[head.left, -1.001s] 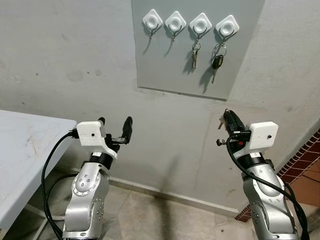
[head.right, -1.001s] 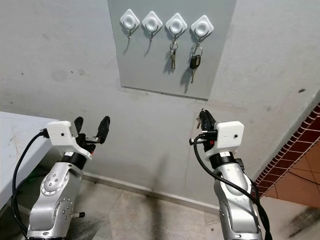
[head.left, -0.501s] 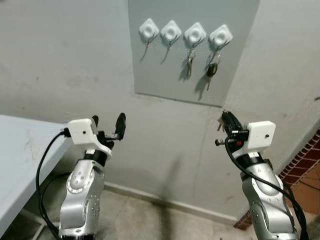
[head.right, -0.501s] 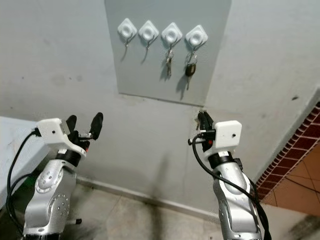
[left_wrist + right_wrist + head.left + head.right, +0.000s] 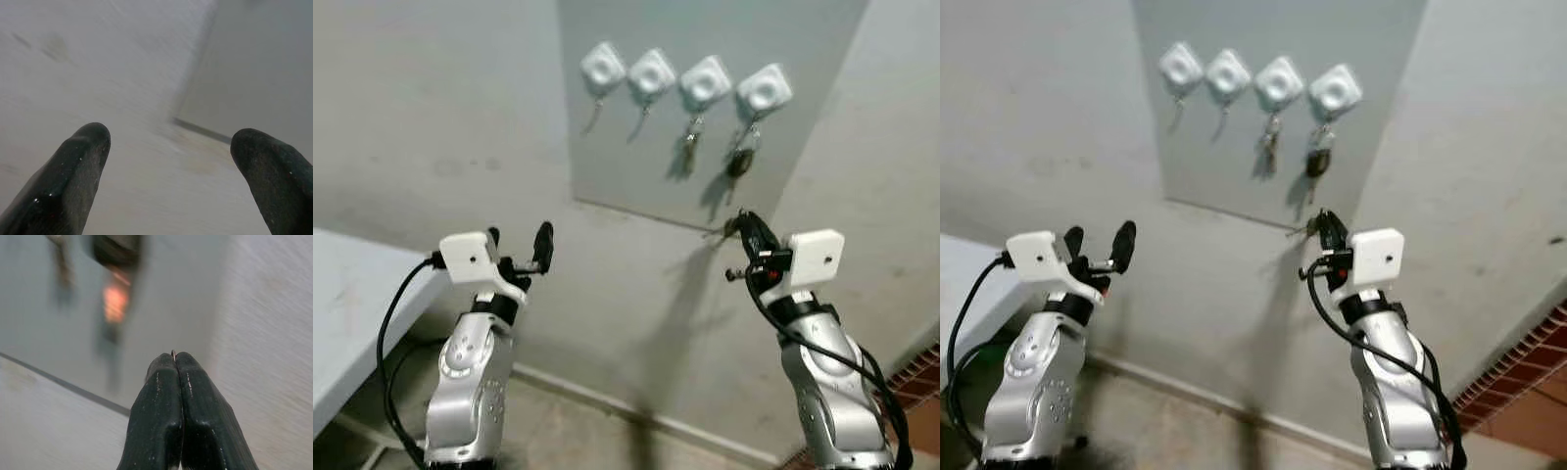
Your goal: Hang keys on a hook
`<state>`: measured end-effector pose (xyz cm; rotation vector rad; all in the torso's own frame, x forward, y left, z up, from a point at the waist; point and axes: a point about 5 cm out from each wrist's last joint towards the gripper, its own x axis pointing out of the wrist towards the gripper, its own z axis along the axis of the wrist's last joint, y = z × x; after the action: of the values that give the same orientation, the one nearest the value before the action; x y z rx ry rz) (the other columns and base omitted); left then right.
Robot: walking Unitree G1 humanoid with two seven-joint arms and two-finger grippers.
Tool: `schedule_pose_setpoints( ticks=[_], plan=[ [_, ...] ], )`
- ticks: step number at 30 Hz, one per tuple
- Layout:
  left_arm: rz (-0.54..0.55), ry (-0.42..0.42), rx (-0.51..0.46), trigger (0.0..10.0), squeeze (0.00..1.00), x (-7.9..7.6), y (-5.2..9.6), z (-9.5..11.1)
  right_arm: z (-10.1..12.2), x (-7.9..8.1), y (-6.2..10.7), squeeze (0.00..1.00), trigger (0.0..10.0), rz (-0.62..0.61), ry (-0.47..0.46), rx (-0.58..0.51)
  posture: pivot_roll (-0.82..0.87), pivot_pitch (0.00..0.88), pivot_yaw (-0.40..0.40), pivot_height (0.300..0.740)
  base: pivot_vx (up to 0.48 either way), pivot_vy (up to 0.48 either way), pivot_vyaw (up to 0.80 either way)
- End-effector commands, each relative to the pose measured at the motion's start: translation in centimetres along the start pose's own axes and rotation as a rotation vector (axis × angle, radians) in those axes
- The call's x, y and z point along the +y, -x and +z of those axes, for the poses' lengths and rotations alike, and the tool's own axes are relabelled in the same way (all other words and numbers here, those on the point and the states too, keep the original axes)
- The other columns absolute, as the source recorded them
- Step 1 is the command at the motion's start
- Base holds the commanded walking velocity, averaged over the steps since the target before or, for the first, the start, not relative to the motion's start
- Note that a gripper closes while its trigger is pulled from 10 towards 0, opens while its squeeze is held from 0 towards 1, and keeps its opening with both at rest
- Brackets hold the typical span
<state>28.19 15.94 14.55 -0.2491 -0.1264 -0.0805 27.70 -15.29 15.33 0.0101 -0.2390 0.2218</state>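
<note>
Overhead, a grey panel (image 5: 705, 98) backs four hooks; left pincer (image 5: 517, 240) spread, right pincer (image 5: 747, 228) pressed together.

Four white diamond-shaped hooks (image 5: 687, 77) sit in a row on a grey wall panel (image 5: 636, 166); the two left ones hang bare; the third carries a small key bunch (image 5: 689, 147); the rightmost carries a black car key (image 5: 740, 159); another key (image 5: 729, 227), small and metallic, sticks out just below the panel, pinched at the right gripper (image 5: 745, 224).
</note>
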Motion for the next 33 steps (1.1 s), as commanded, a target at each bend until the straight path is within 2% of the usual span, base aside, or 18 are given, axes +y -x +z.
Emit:
schedule_pose_setpoints(
  ticks=[1,11,16,33],
  plan=[
    [-0.018,-0.006,-0.008,10.0,0.0,-0.6,-0.2,0.3,0.2,-0.2,-0.1,0.0,10.0,0.006,0.001,-0.002,0.02,0.0,-0.036,0.74,0.0,0.0,0.0],
    [-0.031,-0.028,-0.018,10.0,0.0,-1.2,-0.5,0.6,0.5,0.3,-0.8,0.0,10.0,0.12,0.017,0.007,0.02,0.0,-0.046,0.74,0.0,0.0,0.0],
    [-0.076,-0.082,-0.019,10.0,0.0,-1.9,-0.5,0.8,1.3,1.6,-1.3,0.0,10.0,0.228,-0.03,-0.019,0.02,0.0,-0.05,0.74,0.0,0.0,0.0],
    [-0.197,-0.131,-0.044,10.0,0.0,-4.6,-0.9,1.7,2.8,4.7,-4.2,0.0,10.0,0.415,-0.1,-0.087,0.03,0.0,-0.064,0.74,0.0,0.0,0.0]
  ],
)
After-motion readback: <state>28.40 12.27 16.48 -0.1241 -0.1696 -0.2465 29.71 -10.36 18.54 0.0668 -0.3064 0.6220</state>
